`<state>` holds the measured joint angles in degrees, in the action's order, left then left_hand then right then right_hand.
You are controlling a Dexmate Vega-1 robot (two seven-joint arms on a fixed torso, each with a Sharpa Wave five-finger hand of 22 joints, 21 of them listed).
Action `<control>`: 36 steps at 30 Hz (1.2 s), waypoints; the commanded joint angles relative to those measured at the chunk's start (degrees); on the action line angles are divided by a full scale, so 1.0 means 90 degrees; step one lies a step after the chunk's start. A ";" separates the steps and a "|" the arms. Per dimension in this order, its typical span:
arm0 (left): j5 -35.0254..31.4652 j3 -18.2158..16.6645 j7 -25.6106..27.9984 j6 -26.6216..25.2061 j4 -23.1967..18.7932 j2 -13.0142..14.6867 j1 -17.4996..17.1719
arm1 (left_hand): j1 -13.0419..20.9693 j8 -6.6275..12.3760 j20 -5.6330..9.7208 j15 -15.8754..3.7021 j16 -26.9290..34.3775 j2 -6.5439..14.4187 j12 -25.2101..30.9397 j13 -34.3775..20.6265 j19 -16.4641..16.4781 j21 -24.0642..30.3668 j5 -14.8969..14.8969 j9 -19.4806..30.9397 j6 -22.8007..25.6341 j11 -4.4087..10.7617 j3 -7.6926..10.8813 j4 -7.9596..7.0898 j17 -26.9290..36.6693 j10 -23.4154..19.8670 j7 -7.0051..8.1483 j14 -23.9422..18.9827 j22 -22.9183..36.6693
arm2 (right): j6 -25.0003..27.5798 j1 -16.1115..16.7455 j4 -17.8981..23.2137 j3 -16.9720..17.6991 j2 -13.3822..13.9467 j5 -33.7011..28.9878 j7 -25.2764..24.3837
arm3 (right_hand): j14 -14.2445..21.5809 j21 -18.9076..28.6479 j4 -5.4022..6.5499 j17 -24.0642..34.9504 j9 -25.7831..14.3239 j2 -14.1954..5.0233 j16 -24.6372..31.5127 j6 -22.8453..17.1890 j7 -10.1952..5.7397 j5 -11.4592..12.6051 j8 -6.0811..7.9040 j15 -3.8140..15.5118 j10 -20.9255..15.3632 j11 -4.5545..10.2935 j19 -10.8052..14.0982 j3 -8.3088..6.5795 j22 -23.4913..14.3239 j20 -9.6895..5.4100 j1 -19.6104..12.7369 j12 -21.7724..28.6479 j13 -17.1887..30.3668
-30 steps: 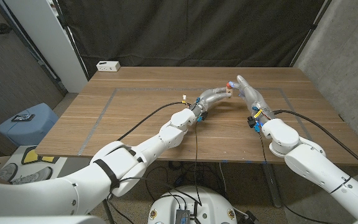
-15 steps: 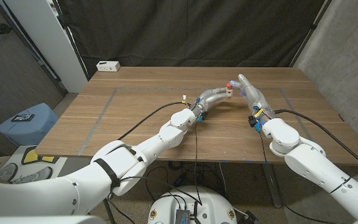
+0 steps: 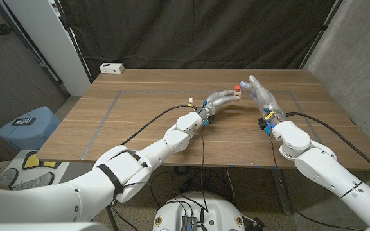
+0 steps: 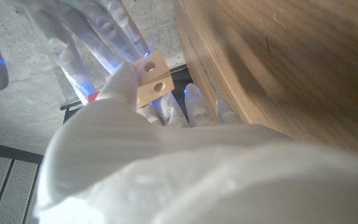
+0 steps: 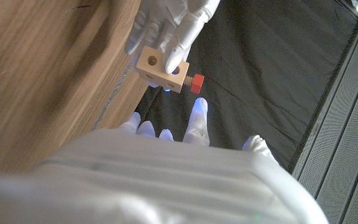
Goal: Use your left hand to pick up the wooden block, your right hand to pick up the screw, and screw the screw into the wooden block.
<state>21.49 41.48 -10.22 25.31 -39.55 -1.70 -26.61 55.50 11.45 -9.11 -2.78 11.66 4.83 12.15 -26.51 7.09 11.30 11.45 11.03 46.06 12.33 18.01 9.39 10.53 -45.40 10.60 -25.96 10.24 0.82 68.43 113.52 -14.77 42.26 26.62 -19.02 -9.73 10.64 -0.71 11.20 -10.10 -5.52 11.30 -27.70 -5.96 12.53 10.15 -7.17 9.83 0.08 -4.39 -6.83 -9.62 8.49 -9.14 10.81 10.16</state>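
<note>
Head view, nearest first: both white arms reach from the near corners toward the far middle of the brown wooden table [image 3: 140, 109]. The left hand [image 3: 220, 99] grips the small pale wooden block with round holes [image 5: 162, 69], lifted above the table. The red-headed screw [image 5: 196, 83] sits in the block's side, its head standing just clear of the wood. Just right of it, the right hand [image 3: 259, 94] holds nothing, fingers spread apart and off the screw. Judging by this, pickup and insertion are done; some turning may remain to seat it fully.
</note>
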 commanded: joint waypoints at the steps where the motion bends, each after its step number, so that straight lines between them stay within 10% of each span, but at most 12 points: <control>1: -0.0035 0.0027 0.0073 -0.0050 -0.0168 0.0049 -0.0054 | 0.0038 0.0048 -0.0012 -0.0393 0.0023 0.0029 0.0048 -0.0032 0.0019 0.0050 0.0027 0.0015 0.0038 0.0019 0.0040 -0.0016 0.0024 -0.0048 0.0006 0.0004 0.0029 | -0.0116 -0.0075 -0.0184 -0.0003 -0.0034 0.0041 0.0115 | -0.0954 0.0032 -0.0002 0.0001 -0.0020 -0.0014 0.0035 0.0080 -0.0014 0.0043 -0.0017 0.0003 0.0449 -0.0049 0.0047 -0.0044 -0.0018 0.0040 -0.0012 0.0003 0.0014; 36: -0.0089 0.0096 0.0265 -0.0260 -0.0675 0.0194 -0.0260 | 0.0066 0.0040 -0.0017 -0.0369 0.0031 0.0035 0.0056 -0.0048 0.0017 0.0049 0.0024 0.0015 0.0016 0.0019 0.0019 -0.0038 0.0028 -0.0058 0.0042 -0.0002 0.0029 | -0.0242 0.0058 -0.0215 -0.0007 -0.0013 0.0143 0.0170 | -0.0973 0.0024 0.0011 0.0013 -0.0025 -0.0024 0.0031 -0.0111 0.0031 0.0045 0.0095 0.0022 0.0479 0.0005 0.0029 -0.0051 -0.0018 0.0037 0.0029 0.0000 0.0017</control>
<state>20.71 42.22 -8.14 23.37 -44.73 -0.21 -28.56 55.87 11.66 -9.11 -2.78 11.66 4.45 12.31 -26.66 7.09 11.30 11.45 11.06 46.04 12.33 18.10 9.30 10.52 -45.40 10.57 -25.96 10.24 -1.22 68.34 110.89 -15.02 41.94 27.85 -17.28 -9.73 10.64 -0.71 11.20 -10.10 -5.52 11.30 -27.84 -5.64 12.64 10.61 -7.17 9.83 0.09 -4.39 -6.82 -9.62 8.49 -9.14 10.81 10.16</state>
